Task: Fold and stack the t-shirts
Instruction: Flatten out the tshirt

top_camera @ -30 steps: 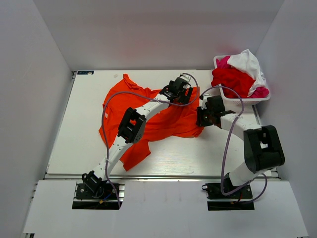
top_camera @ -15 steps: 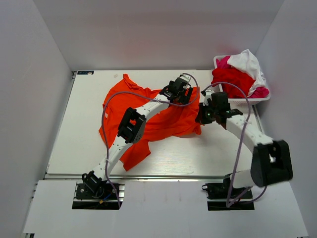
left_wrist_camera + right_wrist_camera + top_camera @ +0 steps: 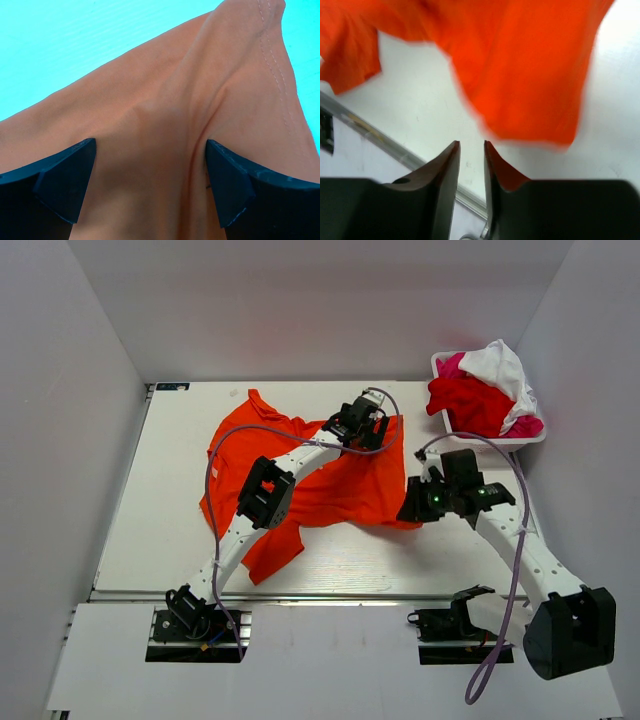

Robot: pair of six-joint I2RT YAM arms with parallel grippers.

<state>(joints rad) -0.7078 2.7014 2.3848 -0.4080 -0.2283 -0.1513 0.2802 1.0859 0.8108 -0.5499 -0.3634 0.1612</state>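
Item: orange t-shirt (image 3: 340,495), plain soft cloth, short-sleeved, lying loosely spread and rumpled across the middle of the white desk (image 3: 170,500), one sleeve towards the near-left and the collar end towards the far-left. Left pincer (image 3: 370,428) is low over the shirt's far-right portion. In the left wrist view the left pincer (image 3: 150,185) is spread wide, its dark fingers (image 3: 65,185) set to either side of a raised fold with a double-stitched hem (image 3: 272,55) running up the right; whether the tips touch the cloth cannot be told. Right pincer (image 3: 410,508) is at the shirt's near-right corner. In the right wrist view the right pincer (image 3: 471,155) has its fingers nearly together with a narrow slit between them, no cloth showing in the slit and the blurred orange hem lying just beyond the tips. Further t-shirts: a red one (image 3: 465,400), a white one (image 3: 500,365) and a magenta-pink one (image 3: 450,365), heaped in a white basket (image 3: 480,444) at the far-right corner of the desk, well apart from the orange shirt. Markings: a small dark label (image 3: 172,387) at the desk's far-left corner, its writing too small to read. Fittings: a lilac cable (image 3: 213,455) looping along the left arm.
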